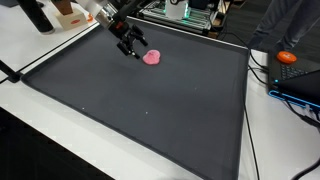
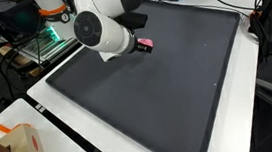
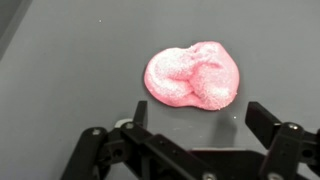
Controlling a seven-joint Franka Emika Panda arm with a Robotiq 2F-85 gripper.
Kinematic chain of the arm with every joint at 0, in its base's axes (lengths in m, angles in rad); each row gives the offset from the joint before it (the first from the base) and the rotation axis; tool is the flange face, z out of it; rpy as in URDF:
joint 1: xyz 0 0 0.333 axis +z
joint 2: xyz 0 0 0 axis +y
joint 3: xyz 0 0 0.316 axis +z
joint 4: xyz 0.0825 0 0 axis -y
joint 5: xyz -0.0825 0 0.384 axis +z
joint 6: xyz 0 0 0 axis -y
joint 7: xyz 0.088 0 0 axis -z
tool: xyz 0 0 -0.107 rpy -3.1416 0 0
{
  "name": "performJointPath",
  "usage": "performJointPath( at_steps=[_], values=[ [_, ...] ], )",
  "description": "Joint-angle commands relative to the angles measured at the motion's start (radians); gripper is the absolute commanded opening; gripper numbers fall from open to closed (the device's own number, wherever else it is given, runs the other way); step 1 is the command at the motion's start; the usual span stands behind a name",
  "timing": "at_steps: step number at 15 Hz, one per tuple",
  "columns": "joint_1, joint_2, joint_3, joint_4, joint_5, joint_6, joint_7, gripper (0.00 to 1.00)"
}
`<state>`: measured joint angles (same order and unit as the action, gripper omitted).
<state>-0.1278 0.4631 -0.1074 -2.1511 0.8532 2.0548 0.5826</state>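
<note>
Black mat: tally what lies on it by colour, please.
pink lump: 1
Total on the mat: 1

Two high exteriors share mat (image 1: 150, 110), wrist close-up

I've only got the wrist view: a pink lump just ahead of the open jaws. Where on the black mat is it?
Observer: The pink lump lies close to the black mat's far edge in an exterior view, well off the middle.
Operator: What's past that edge?
Observer: A rack of equipment stands just beyond it.
Operator: Does the arm block anything?
Observer: In an exterior view a black gripper finger hides part of the lump.
</note>
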Motion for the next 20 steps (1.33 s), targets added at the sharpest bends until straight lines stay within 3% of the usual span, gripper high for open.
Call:
performJointPath(
  at_steps=[1, 15, 20],
  values=[
    [-0.005, 0.005, -0.007, -0.01, 0.044, -0.013, -0.043, 1.0],
    [0.015, -0.026, -0.007, -0.017, 0.036, -0.005, -0.149, 1.0],
    [0.064, -0.085, -0.007, -0.029, -0.008, 0.02, -0.098, 1.0]
  ],
)
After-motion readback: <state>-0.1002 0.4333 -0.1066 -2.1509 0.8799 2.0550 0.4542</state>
